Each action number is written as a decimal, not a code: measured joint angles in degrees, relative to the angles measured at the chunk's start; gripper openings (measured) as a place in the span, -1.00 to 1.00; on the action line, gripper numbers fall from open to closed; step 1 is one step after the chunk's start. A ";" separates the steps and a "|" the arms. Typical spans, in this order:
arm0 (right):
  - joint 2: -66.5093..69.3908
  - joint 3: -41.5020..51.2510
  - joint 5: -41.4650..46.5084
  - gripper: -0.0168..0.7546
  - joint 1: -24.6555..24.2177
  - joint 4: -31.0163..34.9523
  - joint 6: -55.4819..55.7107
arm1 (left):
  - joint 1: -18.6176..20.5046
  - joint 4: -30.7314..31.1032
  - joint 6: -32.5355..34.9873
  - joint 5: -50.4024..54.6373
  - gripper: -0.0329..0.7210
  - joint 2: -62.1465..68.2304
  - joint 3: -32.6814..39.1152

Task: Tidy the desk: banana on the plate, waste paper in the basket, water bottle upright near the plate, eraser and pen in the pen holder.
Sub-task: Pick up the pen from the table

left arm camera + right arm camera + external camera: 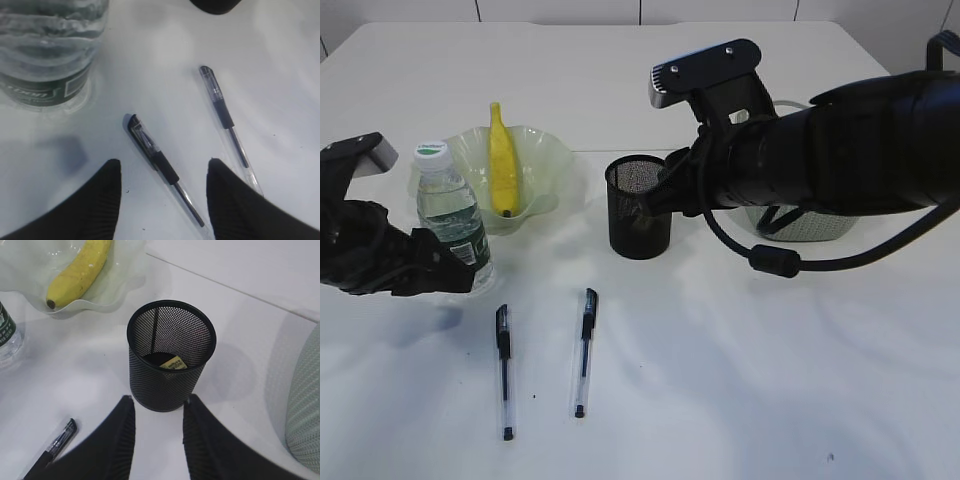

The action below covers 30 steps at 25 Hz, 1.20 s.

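Nearest me on the desk I see two pens lying loose, well apart from each other: the left pen and the right pen, both with dark caps pointing away from me. From my left wrist camera, the left gripper hangs beside the water bottle, short of the left pen, its fingers spread wide and holding nothing. The right pen lies farther to the right.

A little farther back, on the left, the water bottle stands upright beside the plate, and my left arm sits right next to it. In the middle stands the pen holder. The right gripper hovers at its right side, fingers apart with nothing between them. Looking down through the right wrist camera, I can see the eraser lying at the bottom of the pen holder.

Behind the bottle, the banana rests in the plate, dark tip toward me. To the right, the basket is mostly hidden behind my right arm; I cannot tell what is inside it.
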 joint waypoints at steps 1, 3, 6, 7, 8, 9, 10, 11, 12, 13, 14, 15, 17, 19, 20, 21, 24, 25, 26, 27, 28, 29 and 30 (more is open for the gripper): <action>0.00 0.00 0.00 -0.31 0.00 0.00 0.00 | 0.00 0.76 -0.64 -0.39 0.11 0.00 0.00; 0.00 0.00 0.00 -0.31 0.00 0.00 0.00 | -0.21 2.43 -1.80 -0.97 0.11 0.00 0.00; 0.00 0.00 0.00 -0.31 0.00 0.00 0.00 | -1.96 3.78 -2.45 -2.06 0.11 0.00 0.00; 0.00 0.00 0.00 -0.31 0.00 0.00 0.00 | -2.93 4.14 -2.57 -2.39 0.11 0.00 0.00; 0.00 0.00 0.00 -0.31 0.00 0.00 0.00 | -3.98 4.27 -2.70 -2.90 0.11 0.00 0.00; 0.00 0.00 0.00 -0.31 0.00 0.00 0.00 | -4.85 4.38 -2.81 -3.25 0.11 0.00 0.00; 0.00 0.00 0.00 -0.31 0.00 0.00 0.00 | -5.86 4.38 -2.81 -3.63 0.11 0.00 0.00; 0.00 0.00 0.00 -0.31 0.00 0.00 0.00 | -6.72 4.38 -2.81 -4.20 0.11 0.32 0.00; 0.00 0.00 0.00 -0.31 0.00 0.00 0.00 | -7.22 4.38 -2.92 -4.73 0.11 0.61 0.00; 0.00 0.00 0.00 -0.31 0.00 0.00 0.00 | -7.72 4.46 -2.89 -5.14 0.11 1.12 0.00; 0.00 0.00 0.00 -0.31 0.00 0.00 0.00 | -7.97 4.46 -2.89 -5.41 0.11 1.75 0.00; 0.00 0.00 0.00 -0.31 0.00 0.00 0.00 | -8.10 4.50 -2.89 -5.65 0.11 2.41 0.00; 0.00 0.00 0.00 -0.31 0.00 0.00 0.00 | -8.23 4.73 -2.89 -5.86 0.11 4.27 -0.04; 0.00 0.00 0.00 -0.31 0.00 0.00 0.00 | -8.33 4.98 -2.89 -6.33 0.11 5.59 -0.04; 0.00 0.00 0.00 -0.31 0.00 0.00 0.00 | -8.30 5.01 -2.89 -6.48 0.11 6.03 -0.04; 0.00 0.00 0.00 -0.31 0.00 0.00 0.00 | -8.36 5.12 -2.89 -6.84 0.11 6.17 -0.04; 0.00 0.00 0.00 -0.31 0.00 0.00 0.00 | -8.36 5.45 -2.89 -8.10 0.11 6.22 -0.14; 0.00 0.00 0.00 -0.31 0.00 0.00 0.00 | -8.36 5.61 -2.89 -8.64 0.11 6.22 -0.13; 0.00 0.00 0.00 -0.31 0.00 0.00 0.00 | -8.36 5.74 -2.89 -9.11 0.11 6.22 -0.13; 0.00 0.00 0.00 -0.31 0.00 0.00 0.00 | -8.36 5.85 -2.89 -9.38 0.11 6.22 -0.13; 0.00 0.00 0.00 -0.31 0.00 0.00 0.00 | -8.36 5.85 -2.89 -9.62 0.11 6.22 -0.13; 0.00 0.00 0.00 -0.31 0.00 0.00 0.00 | -8.36 5.85 -2.89 -9.88 0.11 6.22 -0.13; 0.00 0.00 0.00 -0.31 0.00 0.00 0.00 | -8.44 5.85 -2.89 -10.29 0.11 6.22 -0.13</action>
